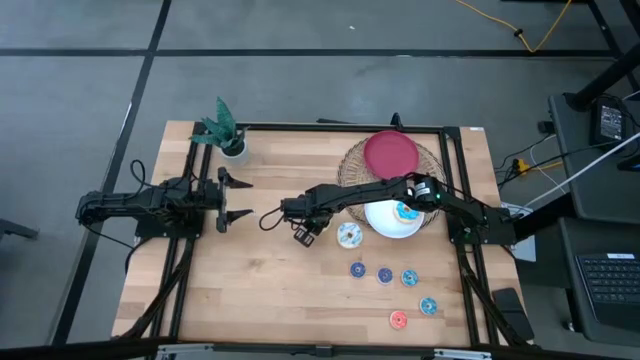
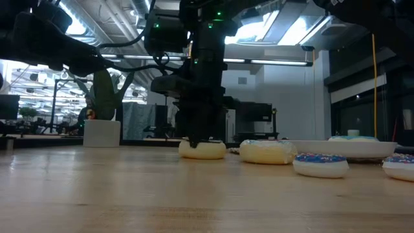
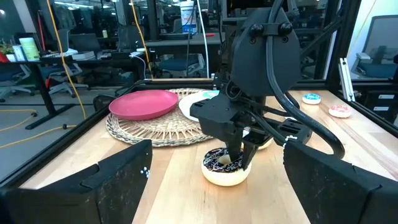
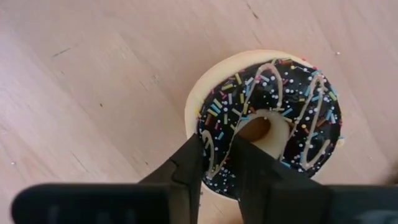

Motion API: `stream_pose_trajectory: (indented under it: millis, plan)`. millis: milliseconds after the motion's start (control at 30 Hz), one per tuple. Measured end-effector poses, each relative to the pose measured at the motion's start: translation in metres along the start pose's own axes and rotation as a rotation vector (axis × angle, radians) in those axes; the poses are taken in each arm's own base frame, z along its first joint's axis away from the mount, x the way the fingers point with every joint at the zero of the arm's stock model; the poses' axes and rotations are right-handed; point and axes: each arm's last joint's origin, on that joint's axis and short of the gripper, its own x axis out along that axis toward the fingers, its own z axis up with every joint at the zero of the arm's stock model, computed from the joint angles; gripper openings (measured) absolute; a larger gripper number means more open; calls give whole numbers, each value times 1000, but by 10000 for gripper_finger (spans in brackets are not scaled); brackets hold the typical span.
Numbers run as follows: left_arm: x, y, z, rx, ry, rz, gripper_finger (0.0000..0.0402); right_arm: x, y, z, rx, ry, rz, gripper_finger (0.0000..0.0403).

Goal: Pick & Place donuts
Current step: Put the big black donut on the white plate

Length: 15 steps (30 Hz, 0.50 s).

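The wooden counter [image 1: 250, 290] is holding many things. A little plant pot [image 1: 233, 148] is sitting near the far left corner. A woven mat [image 1: 352, 165] is lying near the far right corner. A chocolate donut [image 3: 224, 166] and a white-iced donut [image 1: 348, 235] are lying near the middle. Four small blue donuts [image 1: 385, 274] and one small red-pink donut [image 1: 398, 319] are lying toward the near right corner.

We find no text, label, brand, number or sign that we can read in any view; the bottle [image 3: 188, 17] on a desk beyond the table carries a blue band, but we cannot make out any lettering on it
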Motion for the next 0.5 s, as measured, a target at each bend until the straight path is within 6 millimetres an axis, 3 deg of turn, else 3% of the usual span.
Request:
stream_pose_trajectory:
  millis: [500]
  plan:
    - [0,0,0,0,0,0,353,-3,0,0,-48,11,-6,57]
